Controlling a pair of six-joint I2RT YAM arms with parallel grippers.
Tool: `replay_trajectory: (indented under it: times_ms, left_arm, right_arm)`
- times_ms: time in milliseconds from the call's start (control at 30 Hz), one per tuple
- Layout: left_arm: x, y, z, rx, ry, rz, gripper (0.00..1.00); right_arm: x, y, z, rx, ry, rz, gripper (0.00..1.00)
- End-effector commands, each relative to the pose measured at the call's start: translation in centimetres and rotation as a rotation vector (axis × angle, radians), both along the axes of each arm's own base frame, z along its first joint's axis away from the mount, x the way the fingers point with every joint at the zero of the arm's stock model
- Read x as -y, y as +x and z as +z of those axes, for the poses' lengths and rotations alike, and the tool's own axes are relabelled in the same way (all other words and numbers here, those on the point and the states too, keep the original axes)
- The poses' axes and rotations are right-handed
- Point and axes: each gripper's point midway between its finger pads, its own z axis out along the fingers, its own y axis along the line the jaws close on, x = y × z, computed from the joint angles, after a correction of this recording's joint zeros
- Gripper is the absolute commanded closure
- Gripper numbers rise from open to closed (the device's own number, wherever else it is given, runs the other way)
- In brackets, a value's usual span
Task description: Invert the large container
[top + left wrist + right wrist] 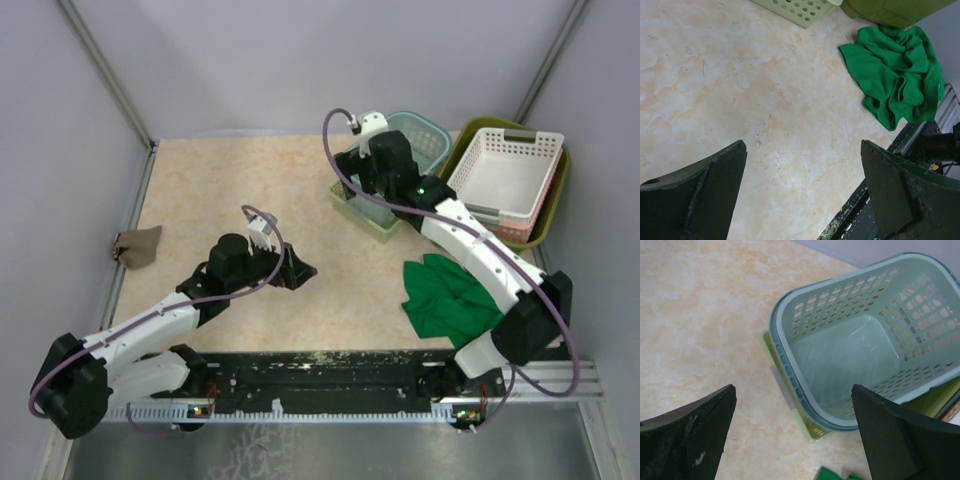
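Observation:
The large container (pixel 474 130), a dark olive-green tub, stands upright at the back right of the table with a white basket (pixel 505 170) nested inside it. One corner of the tub (pixel 900 11) shows at the top of the left wrist view. My right gripper (pixel 794 390) hangs open over the near left rim of a teal basket (pixel 865 340), left of the tub and apart from it. My left gripper (pixel 804 145) is open above bare tabletop near the middle, holding nothing; in the top view it (pixel 300 270) points right.
The teal basket (pixel 425 140) sits inside a pale yellow-green perforated basket (pixel 360 215). A pink basket (pixel 515 230) lies under the white one. A crumpled green cloth (pixel 445 295) lies by the right arm. A brown cloth (pixel 138 245) is at the left edge.

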Motion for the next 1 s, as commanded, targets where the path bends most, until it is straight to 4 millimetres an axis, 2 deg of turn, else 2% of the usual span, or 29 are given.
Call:
replay_trajectory:
  times_ms: [0,67,233,333,467,633,700,800,967]
  left_arm:
    - [-1.8,1.1,-0.2,-0.021,0.007,0.159,0.0]
    - [-2.8,1.3,-1.1,-0.05,0.029,0.219,0.0]
    - [-2.9,0.9,-1.6,-0.076,0.006,0.232,0.0]
    - [-2.8,0.8,-1.8,-0.082,0.003,0.227,0.0]
    - [-2.7,0.9,-2.0,-0.084,0.011,0.223,0.0]
    - [-2.4,1.1,-1.9,-0.081,0.013,0.213,0.0]
    - [-2.2,1.2,-2.2,-0.089,0.015,0.208,0.0]
    - [-1.7,1.1,-2.4,-0.11,0.009,0.192,0.0]
    - [-1.8,2.0,-1.1,-0.076,0.018,0.217,0.0]
  right_arm:
    - [-1.0,2.5,-2.1,-0.094,-0.169,0.097,0.02]
    - [-1.7,3.5,-4.3,-0.162,-0.22,0.126,0.03]
    - [-2.6,5.0,-8.1,-0.282,-0.28,0.216,0.06]
    - [-3.0,5.6,-9.5,-0.317,-0.305,0.235,0.18]
    - [-2.9,6.0,-9.9,-0.314,-0.318,0.228,0.46]
    - [-2.4,5.7,-8.2,-0.29,-0.327,0.219,0.73]
    - [-1.9,5.6,-6.7,-0.263,-0.325,0.203,0.88]
    - [-1.3,5.4,-4.1,-0.212,-0.321,0.184,1.0]
    - [-0.7,4.7,2.4,-0.101,-0.277,0.159,1.0]
